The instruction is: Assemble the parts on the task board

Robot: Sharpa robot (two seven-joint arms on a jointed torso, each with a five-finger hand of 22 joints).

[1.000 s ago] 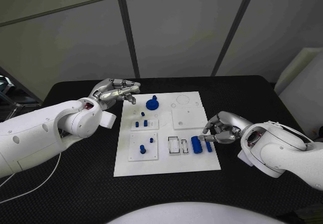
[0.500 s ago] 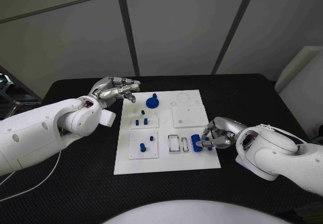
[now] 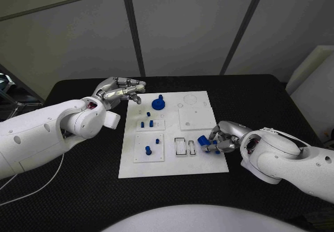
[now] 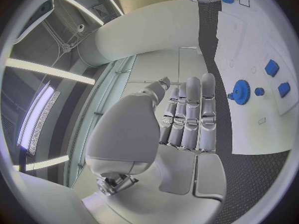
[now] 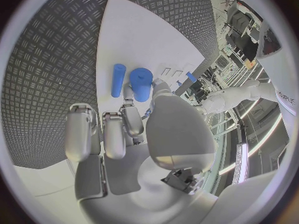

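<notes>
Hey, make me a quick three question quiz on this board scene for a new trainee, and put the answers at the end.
1. True or false: the right hand grips a thick blue cylinder.
2. Multiple choice: the blue gear stands at the board's A) far end, by the left hand; B) near edge; C) right corner by the right hand.
3. Fill in: the thin blue rod lies ____ the held cylinder.

Key: 1 true. 2 A. 3 beside.
</notes>
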